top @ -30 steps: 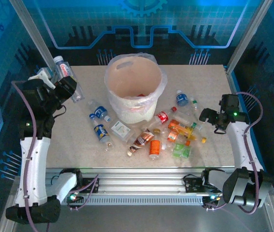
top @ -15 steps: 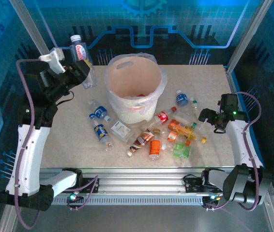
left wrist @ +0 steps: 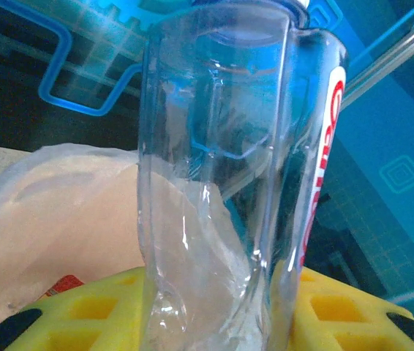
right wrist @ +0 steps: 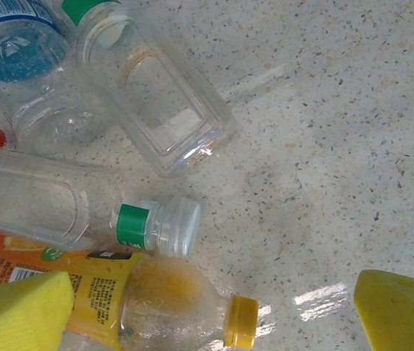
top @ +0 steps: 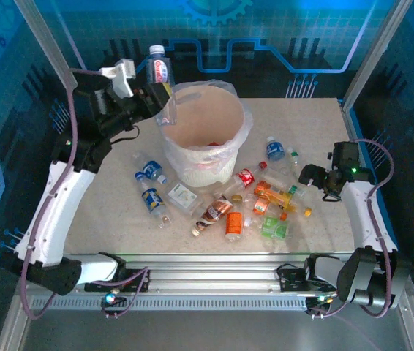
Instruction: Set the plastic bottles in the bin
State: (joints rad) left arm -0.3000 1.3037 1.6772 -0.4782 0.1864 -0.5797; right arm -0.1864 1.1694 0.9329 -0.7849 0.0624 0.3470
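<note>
We note left gripper [top: 156,99] jaws pinching clear red-labelled bottle [top: 160,72], cap up, over bin [top: 192,157] rim at 10 o'clock. Right gripper [top: 308,175] jaws spread, empty, above loose bottles [top: 258,201] on table [top: 104,219], 4 o'clock from bin.

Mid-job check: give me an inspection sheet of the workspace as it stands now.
Surface: speckled beige table, no spills seen.
Job's things: bin upright at centre back; red-label bottle held upright at its left rim; two blue-label bottles left of it; bottle pile to its right.
Clutter: pale squarish item by the bin, kind unclear.
Grippers: left gripper shut on red-label bottle; right gripper open beside the pile.
Cables: purple cables along both arms, clear of the bottles.
Surroundings: blue-lit enclosure panels, metal frame posts.
</note>
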